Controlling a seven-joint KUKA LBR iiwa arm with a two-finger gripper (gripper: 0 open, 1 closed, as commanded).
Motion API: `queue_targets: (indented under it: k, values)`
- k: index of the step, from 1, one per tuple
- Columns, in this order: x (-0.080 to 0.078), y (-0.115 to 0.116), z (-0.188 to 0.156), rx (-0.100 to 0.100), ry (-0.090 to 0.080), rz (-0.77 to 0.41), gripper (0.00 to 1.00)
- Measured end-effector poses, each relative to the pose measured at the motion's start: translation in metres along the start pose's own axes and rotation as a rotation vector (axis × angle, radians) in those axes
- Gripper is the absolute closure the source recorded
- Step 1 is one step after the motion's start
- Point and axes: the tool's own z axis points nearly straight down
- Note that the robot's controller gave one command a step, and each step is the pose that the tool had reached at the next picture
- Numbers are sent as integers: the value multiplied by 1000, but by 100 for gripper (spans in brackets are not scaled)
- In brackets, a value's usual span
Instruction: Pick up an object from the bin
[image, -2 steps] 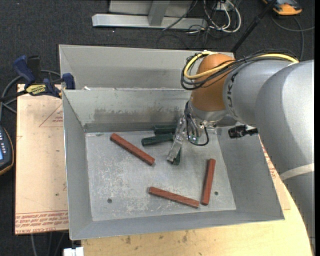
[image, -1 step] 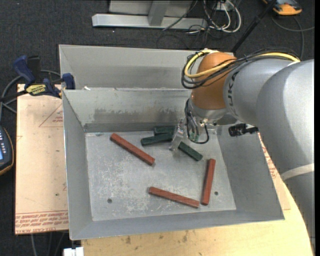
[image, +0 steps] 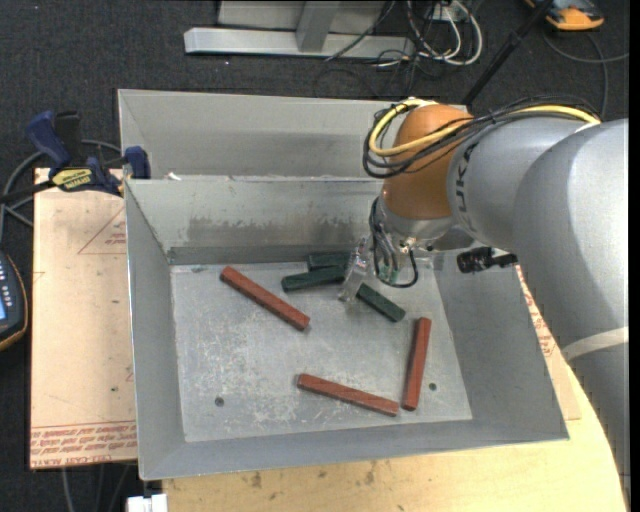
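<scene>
Bin (image: 150, 330): grey metal, floor mottled with pale scuffs.
Long red stick (image: 265, 298), left of gripper (image: 354, 283): brick red.
Second red stick (image: 347, 395), below gripper, and third red stick (image: 417, 363), below-right: same brick red.
Green pair (image: 312, 281), just left of gripper: dark green (near black in shade).
Green stick (image: 382, 303), just right: dark green.
Gripper: dull silver.
Wrist cover (image: 425, 160): orange.
Cables (image: 380, 135): yellow.
Arm (image: 540, 190): pale grey.

Scuffed matt grey metal bin (image: 200, 400); matt red-brown sticks (image: 265, 297), dark green sticks (image: 312, 281).

Dark carpet floor (image: 60, 60) all round. Grey metal stand base (image: 290, 38) far side. Tangled cables (image: 440, 35) just right of it.
</scene>
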Motion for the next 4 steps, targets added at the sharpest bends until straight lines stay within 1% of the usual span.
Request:
queue_targets:
  k: [4]
  values:
    - [0, 0, 0, 0, 0, 0, 100]
